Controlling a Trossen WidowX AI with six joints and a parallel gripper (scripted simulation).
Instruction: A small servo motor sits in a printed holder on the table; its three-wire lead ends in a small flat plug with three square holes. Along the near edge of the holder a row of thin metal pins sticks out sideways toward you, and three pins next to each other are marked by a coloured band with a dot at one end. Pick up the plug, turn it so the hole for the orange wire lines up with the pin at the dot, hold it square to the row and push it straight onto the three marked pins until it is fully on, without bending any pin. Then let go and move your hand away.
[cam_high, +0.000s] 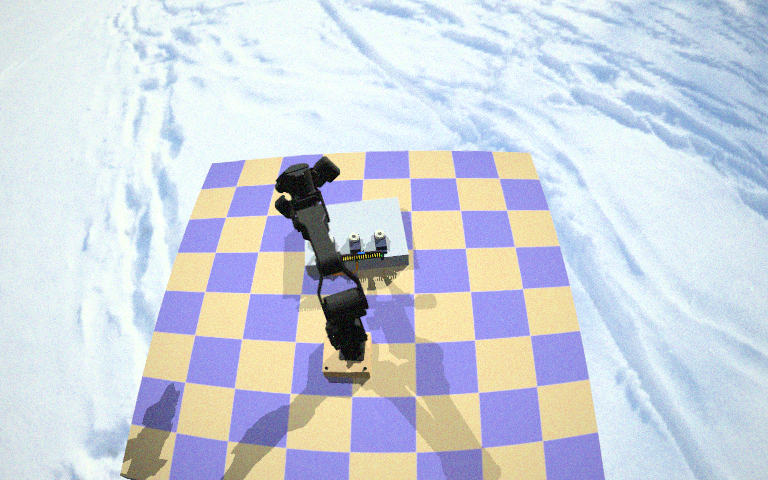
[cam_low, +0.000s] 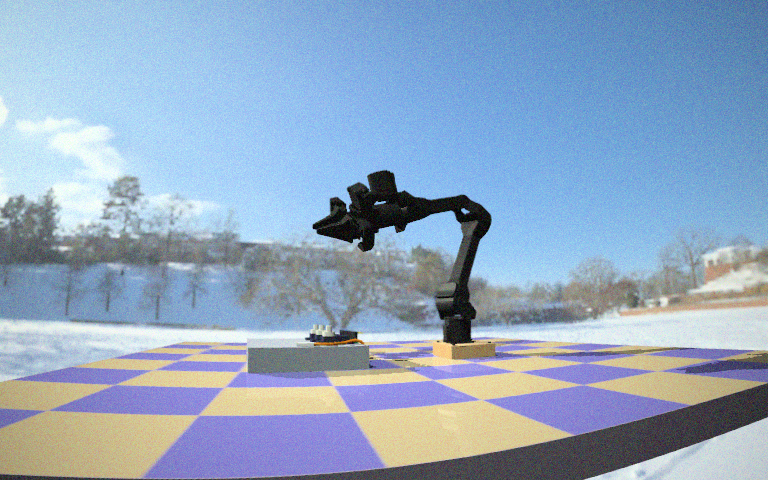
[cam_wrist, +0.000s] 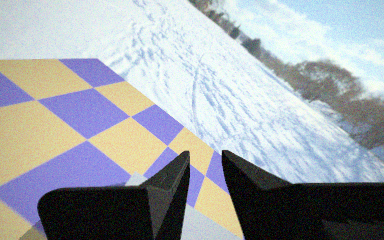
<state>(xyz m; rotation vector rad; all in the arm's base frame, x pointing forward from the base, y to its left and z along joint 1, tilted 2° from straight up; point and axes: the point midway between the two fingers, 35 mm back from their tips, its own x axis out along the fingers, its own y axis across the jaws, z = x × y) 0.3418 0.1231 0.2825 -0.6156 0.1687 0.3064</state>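
Observation:
My gripper (cam_low: 314, 227) (cam_wrist: 205, 156) is partly open, with nothing between its fingertips. It is high above the table, pointing away from the arm's base. The grey holder block (cam_high: 373, 217) (cam_low: 305, 360) (cam_wrist: 200, 227) stands below it. Small dark servos with white tops (cam_high: 354, 240) (cam_low: 321, 332) sit on the block, one partly behind the arm in the top view. The row of yellow pins (cam_high: 362, 256) runs along the near edge, with small blue and green marks too small to read. An orange lead (cam_low: 338, 341) shows on the block. The plug cannot be made out.
The checkered table top (cam_high: 441, 271) (cam_low: 271, 441) (cam_wrist: 65, 165) carries the block and the arm's wooden base (cam_high: 346, 374) (cam_low: 463, 350). The arm (cam_high: 317, 237) (cam_low: 467, 249) crosses over the left part of the block in the top view. The table's far edge shows in the wrist view.

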